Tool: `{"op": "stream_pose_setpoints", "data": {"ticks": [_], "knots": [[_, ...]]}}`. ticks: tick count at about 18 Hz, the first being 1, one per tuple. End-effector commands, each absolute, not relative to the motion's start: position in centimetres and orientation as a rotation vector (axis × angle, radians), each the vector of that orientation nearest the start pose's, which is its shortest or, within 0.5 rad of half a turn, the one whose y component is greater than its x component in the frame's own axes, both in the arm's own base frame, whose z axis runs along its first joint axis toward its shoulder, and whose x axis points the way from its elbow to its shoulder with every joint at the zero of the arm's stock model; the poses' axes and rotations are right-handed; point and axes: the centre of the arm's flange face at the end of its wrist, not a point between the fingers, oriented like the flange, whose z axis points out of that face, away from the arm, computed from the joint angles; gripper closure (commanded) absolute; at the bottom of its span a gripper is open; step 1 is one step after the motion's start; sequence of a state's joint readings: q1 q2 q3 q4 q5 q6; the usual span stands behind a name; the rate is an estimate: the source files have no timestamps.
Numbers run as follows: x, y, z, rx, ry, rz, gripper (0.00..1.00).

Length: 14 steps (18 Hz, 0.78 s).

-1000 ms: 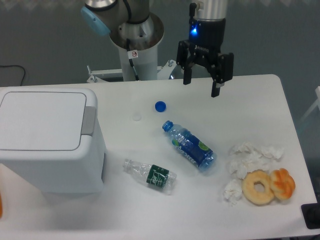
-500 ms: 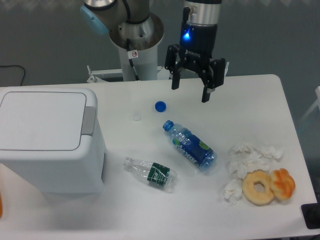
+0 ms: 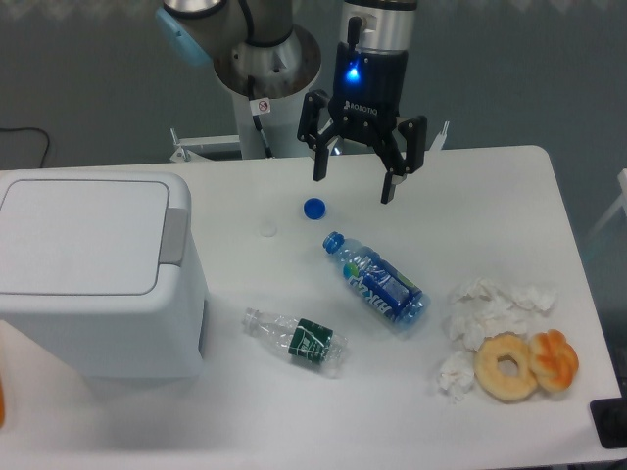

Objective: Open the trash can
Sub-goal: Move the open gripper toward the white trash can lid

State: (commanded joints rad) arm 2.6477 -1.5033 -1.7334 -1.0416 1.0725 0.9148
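Note:
The trash can (image 3: pixel 98 284) is a large boxy white bin at the left of the table, its flat lid down and a grey latch tab (image 3: pixel 175 236) on its right edge. My gripper (image 3: pixel 353 187) hangs open above the back middle of the table, well to the right of the bin, with nothing between its fingers. A blue light glows on its body.
A blue bottle cap (image 3: pixel 313 208) and a small white cap (image 3: pixel 267 229) lie just below the gripper. A blue-labelled bottle (image 3: pixel 376 281) and a crushed clear bottle (image 3: pixel 297 339) lie mid-table. Crumpled tissues (image 3: pixel 490 311), a doughnut (image 3: pixel 506 365) and a pastry (image 3: pixel 554 358) sit at the right.
The gripper has moved left and slightly down, staying open. The blue-labelled bottle has shifted a little. The bin has not changed.

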Motion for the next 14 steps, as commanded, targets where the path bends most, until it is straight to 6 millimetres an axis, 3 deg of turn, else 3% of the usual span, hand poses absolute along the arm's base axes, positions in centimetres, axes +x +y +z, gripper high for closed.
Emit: {"op": "stream_pose_setpoints", "data": {"ticks": [8,14], "knots": [[-33.4,40.5,51.7,-2.355,-0.281,-0.129,0.0],[-31.9,42.7,50.8,-2.352,-0.356,-0.239,0.0]]}}
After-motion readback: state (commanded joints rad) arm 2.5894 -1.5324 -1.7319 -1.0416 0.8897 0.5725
